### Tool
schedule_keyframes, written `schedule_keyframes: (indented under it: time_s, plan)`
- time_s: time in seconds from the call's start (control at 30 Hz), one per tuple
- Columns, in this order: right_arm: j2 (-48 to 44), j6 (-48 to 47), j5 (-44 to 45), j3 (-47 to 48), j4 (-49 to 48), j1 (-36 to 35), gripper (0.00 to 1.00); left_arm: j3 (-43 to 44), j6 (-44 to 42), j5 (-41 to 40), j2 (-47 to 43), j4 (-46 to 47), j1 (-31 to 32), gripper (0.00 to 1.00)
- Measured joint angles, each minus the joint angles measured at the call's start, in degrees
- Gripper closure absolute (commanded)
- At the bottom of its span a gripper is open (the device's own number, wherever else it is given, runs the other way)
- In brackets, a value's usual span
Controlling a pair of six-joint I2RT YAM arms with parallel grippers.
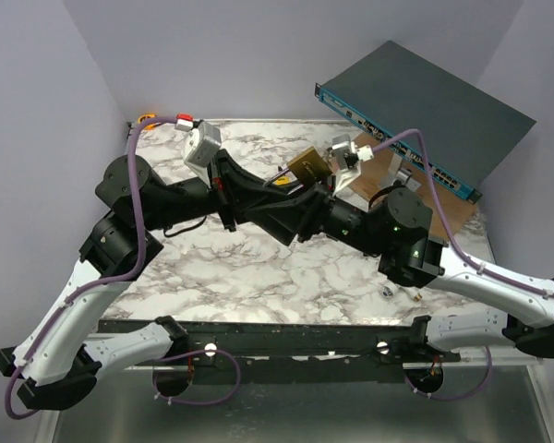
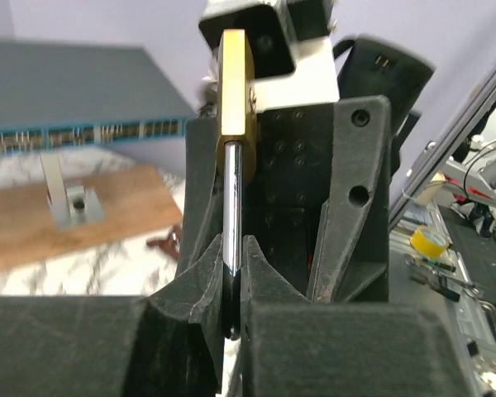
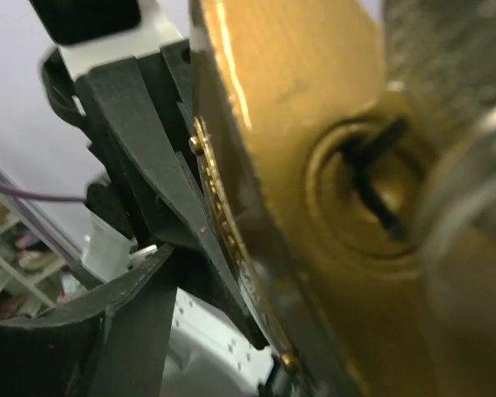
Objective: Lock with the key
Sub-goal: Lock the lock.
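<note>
Marble-patterned bench (image 1: 258, 277) shows mostly open surface between its near edge and the crossed arms. Above its middle, the left claw (image 2: 234, 277) is closed tight on the chrome shackle (image 2: 234, 198) of the brass padlock (image 2: 234, 83), lifted off the surface. The right claw (image 1: 332, 171) sits just beside the padlock at its 3 o'clock; it is open, but exactly how far, I cannot tell. The keyhole (image 3: 376, 186) faces that claw's camera, a dark slot. Farther, at 2 o'clock, a wooden board (image 1: 452, 210) carries a metal bracket (image 2: 70, 198), and a blue-grey network switch (image 1: 425, 101) leans across the far right corner.
</note>
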State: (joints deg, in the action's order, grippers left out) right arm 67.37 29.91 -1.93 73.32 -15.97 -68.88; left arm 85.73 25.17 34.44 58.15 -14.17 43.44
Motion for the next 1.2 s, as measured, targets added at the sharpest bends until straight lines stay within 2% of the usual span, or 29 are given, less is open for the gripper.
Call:
schedule_keyframes:
  time_s: [0.13, 0.27, 0.43, 0.6, 0.9, 1.2]
  plan:
    - [0.02, -1.05, 1.97, -0.20, 9.11, -0.50, 0.25, -5.29, -1.07, 0.11, -3.21, -3.67, -2.21, 1.00]
    - [-0.79, -3.32, 2.84, -0.22, 14.23, -1.01, 0.17, -8.66, -1.84, 0.26, -6.23, -6.19, -3.50, 1.00]
    - [-2.16, -8.02, 3.37, -0.33, 21.77, -1.44, 0.14, -9.42, -2.45, 0.68, -8.83, -9.99, -5.27, 1.00]
    - [-2.05, -10.54, 4.31, -0.44, 26.05, -1.57, 0.14, -9.42, -2.32, 0.28, -11.61, -9.64, -6.80, 1.00]
    - [-2.23, -10.80, 5.79, -4.02, 27.43, -1.57, 0.10, -9.22, -0.28, -1.64, -12.28, -6.43, -7.50, 1.00]
    - [-6.80, -12.70, 10.47, -5.62, 29.35, -1.01, 0.05, -4.44, -4.04, -2.51, -8.35, -11.50, -11.98, 1.00]
